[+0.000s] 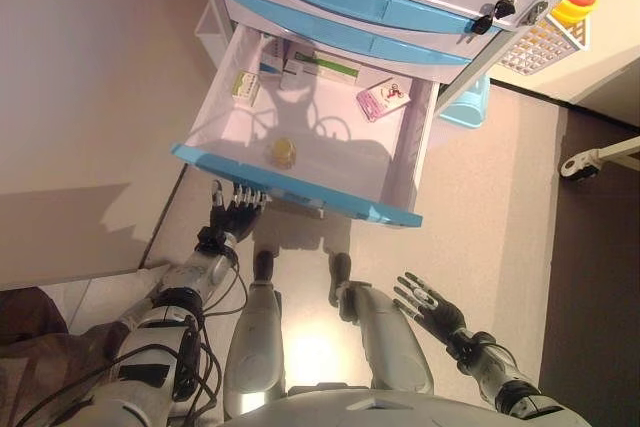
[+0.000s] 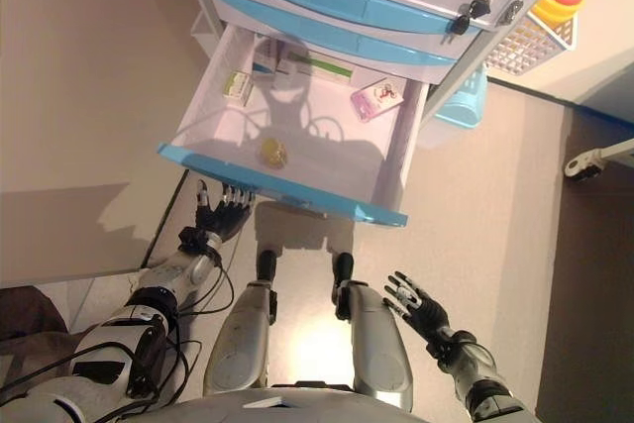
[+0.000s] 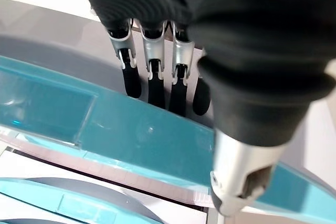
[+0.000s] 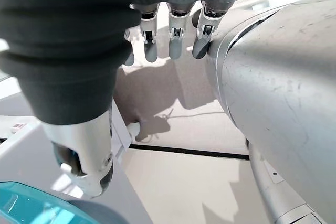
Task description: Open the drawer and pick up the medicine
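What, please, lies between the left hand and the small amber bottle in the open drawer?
Only the drawer's blue front panel: in the left eye view the left hand sits just below it, the amber bottle just inside.

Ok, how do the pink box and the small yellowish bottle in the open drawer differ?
The pink box is flat and rectangular; the yellowish bottle is small and rounded. The pink box lies toward the back of the drawer on the robot's right; the bottle sits near the blue front, about midway. Both rest loose on the white drawer floor, and neither hand touches them.
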Robot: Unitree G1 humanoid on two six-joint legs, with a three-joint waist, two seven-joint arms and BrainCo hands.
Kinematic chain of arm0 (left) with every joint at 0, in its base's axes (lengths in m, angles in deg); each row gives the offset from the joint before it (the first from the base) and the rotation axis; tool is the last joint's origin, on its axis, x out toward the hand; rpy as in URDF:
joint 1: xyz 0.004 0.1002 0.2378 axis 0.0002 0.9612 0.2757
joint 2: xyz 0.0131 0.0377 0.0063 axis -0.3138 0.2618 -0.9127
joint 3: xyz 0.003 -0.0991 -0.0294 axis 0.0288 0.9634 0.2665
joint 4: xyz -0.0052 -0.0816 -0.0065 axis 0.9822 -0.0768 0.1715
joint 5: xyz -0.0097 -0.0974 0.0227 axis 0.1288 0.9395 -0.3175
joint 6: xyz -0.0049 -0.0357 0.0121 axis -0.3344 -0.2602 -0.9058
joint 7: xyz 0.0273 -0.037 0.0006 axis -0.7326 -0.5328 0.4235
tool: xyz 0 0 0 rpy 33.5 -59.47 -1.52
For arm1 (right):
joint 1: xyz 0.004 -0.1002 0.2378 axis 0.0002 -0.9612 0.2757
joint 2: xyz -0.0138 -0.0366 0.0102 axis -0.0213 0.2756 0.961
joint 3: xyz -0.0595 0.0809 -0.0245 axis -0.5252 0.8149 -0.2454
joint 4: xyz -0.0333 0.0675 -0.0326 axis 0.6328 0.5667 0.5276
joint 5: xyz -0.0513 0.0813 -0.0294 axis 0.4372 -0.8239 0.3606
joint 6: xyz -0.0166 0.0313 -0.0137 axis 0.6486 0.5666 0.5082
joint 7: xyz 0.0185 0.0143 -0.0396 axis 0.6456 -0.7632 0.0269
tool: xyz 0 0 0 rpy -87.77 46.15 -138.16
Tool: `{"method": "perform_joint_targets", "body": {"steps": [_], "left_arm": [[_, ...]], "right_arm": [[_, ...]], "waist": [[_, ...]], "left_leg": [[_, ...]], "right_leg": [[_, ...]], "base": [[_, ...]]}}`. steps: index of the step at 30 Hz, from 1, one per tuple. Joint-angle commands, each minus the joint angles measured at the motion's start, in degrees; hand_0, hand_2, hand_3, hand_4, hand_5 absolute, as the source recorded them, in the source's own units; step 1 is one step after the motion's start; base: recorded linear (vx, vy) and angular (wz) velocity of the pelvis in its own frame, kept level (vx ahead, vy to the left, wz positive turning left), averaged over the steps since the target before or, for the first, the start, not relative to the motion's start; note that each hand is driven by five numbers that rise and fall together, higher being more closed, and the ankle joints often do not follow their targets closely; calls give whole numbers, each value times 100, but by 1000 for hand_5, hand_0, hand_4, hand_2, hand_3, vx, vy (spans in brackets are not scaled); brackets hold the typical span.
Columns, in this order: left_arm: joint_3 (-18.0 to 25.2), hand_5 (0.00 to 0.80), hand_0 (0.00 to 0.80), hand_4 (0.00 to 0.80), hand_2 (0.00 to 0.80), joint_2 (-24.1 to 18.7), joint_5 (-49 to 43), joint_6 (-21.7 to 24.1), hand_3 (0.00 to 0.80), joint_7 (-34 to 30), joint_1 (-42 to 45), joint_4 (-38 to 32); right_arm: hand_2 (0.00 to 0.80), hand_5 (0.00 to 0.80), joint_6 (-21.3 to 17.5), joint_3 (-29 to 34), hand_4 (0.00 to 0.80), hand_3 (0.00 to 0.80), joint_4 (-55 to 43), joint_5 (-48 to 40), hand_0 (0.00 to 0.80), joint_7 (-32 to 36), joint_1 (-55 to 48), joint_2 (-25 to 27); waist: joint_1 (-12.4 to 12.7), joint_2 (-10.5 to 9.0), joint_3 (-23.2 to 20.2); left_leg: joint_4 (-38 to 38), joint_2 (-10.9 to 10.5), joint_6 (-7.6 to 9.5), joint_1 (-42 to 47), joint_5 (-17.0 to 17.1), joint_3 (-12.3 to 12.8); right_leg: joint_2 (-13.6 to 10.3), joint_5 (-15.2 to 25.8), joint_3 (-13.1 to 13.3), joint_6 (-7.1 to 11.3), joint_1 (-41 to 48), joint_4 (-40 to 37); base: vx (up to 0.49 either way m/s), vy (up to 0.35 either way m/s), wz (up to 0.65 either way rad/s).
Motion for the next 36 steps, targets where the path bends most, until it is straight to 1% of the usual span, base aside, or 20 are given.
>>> {"method": "perform_joint_targets", "body": {"steps": [1,3,4,5,6,7,10,11,12,13,15,16,18,19,21,24,28,30,31,36], "left_arm": [[328,0,0,0,0,-229,-515,953,0,1512,1201,1814],[345,0,0,0,0,-228,-615,1232,0,1458,1233,1771],[345,0,0,0,0,-232,-1007,1551,0,1462,1269,1757],[325,0,0,0,0,-235,-1192,1713,0,1447,1272,1748],[291,0,0,0,0,-245,-1328,1884,0,1313,1270,1722],[285,0,0,0,0,-246,-1261,1931,0,1162,1271,1686],[272,0,0,0,0,-263,-1203,2230,0,253,1316,1465],[211,0,0,0,0,-241,-1209,2365,0,-254,1342,1309],[47,0,0,0,0,-197,-978,2500,0,-620,1375,1013],[-117,0,0,0,0,-156,-649,2493,0,-780,1433,625],[-214,0,0,0,0,-84,-212,2387,0,-1458,1564,73],[-304,0,0,0,0,-20,111,2150,0,-2057,1700,-350],[-395,0,0,0,0,61,235,1962,0,-2723,1867,-727],[-494,0,0,0,0,82,228,1920,0,-3250,1941,-923],[-705,0,0,0,0,146,186,1907,0,-3614,1960,-1284],[-908,0,0,0,0,187,107,1927,0,-3663,1840,-1642],[-1030,0,0,0,0,179,212,1766,0,-3051,1658,-1876],[-1035,0,0,0,0,156,390,1764,0,-2607,1602,-1851],[-1012,0,0,0,0,145,622,1646,0,-2306,1567,-1766],[-733,0,0,0,0,114,963,1560,0,-1715,1513,-1189]], "right_arm": [[0,0,121,-155,0,0,-186,135,0,94,-240,-87],[0,0,108,-165,0,0,-182,156,0,68,-241,-73],[0,0,102,-176,0,0,-190,162,0,43,-245,-61],[0,0,106,-176,0,0,-200,152,0,37,-245,-61],[0,0,119,-182,0,0,-226,114,0,21,-245,-53],[0,0,135,-188,0,0,-259,98,0,4,-252,-46],[0,0,169,-248,0,0,-354,66,0,-26,-272,15],[0,0,191,-257,0,0,-408,50,0,-27,-291,42],[0,0,207,-262,0,0,-465,28,0,-26,-310,76],[0,0,225,-279,0,0,-539,-10,0,-36,-342,118],[0,0,239,-277,0,0,-656,-41,0,-30,-392,163],[0,0,247,-245,0,0,-703,-69,0,16,-422,177],[0,0,254,-225,0,0,-738,-107,0,17,-435,164],[0,0,247,-219,0,0,-730,-143,0,17,-417,137],[0,0,271,-223,0,0,-747,-179,0,-31,-383,98],[0,0,351,-252,0,0,-827,-160,0,-109,-362,56],[0,0,473,-329,0,0,-996,-163,0,-235,-398,30],[0,0,519,-337,0,0,-1038,-143,0,-261,-425,31],[0,0,513,-350,0,0,-1040,-140,0,-248,-446,12],[0,0,489,-371,0,0,-985,-110,0,-187,-468,-59]], "waist": [[-53,-267,549],[-42,-241,549],[-27,-219,549],[-25,-215,549],[-23,-211,549],[-21,-207,549],[-33,-192,549],[-37,-190,549],[-35,-185,549],[-24,-171,549],[1,-151,549],[38,-152,549],[92,-155,549],[137,-167,549],[189,-172,549],[219,-183,549],[197,-213,548],[180,-229,530],[167,-247,514],[117,-329,478]], "left_leg": [[484,-186,184,-372,-112,70],[463,-194,189,-361,-99,90],[474,-197,179,-340,-132,88],[457,-201,179,-332,-121,85],[437,-209,179,-322,-102,83],[435,-214,174,-318,-99,83],[363,-197,162,-237,-93,105],[344,-191,166,-211,-92,115],[322,-185,178,-197,-90,139],[305,-179,184,-201,-80,155],[272,-184,196,-208,-67,156],[262,-197,218,-212,-76,140],[253,-206,239,-216,-97,129],[229,-214,251,-217,-100,112],[191,-225,256,-196,-102,81],[148,-228,262,-122,-112,48],[132,-215,273,-2,-131,42],[143,-212,280,14,-139,40],[172,-210,286,9,-149,35],[193,-160,283,54,-179,74]], "right_leg": [[42,618,-77,284,302,-714],[24,604,-90,280,303,-708],[32,587,-72,284,317,-705],[33,591,-70,283,319,-710],[27,591,-72,281,323,-710],[23,585,-68,284,328,-705],[32,554,-50,282,399,-739],[35,549,-38,285,424,-751],[31,552,-39,287,433,-762],[27,564,-48,288,426,-771],[34,592,-52,296,431,-811],[41,604,-54,298,451,-841],[44,618,-68,299,474,-875],[47,633,-86,295,492,-905],[48,649,-108,290,530,-942],[54,647,-126,284,624,-981],[55,655,-108,292,731,-999],[57,661,-96,297,749,-1003],[65,669,-86,303,756,-1000],[92,674,-38,325,803,-1024]], "base": [[-8,31,5],[2,30,3],[0,0,0],[0,0,0],[0,0,0],[0,0,0],[6,19,-7],[7,16,-10],[-10,17,-11],[-28,14,-7],[-32,-4,-2],[0,0,0],[-19,-51,-1],[-17,-70,3],[-8,-63,8],[11,-32,11],[33,-10,8],[0,0,0],[0,0,0],[0,0,0]]}}
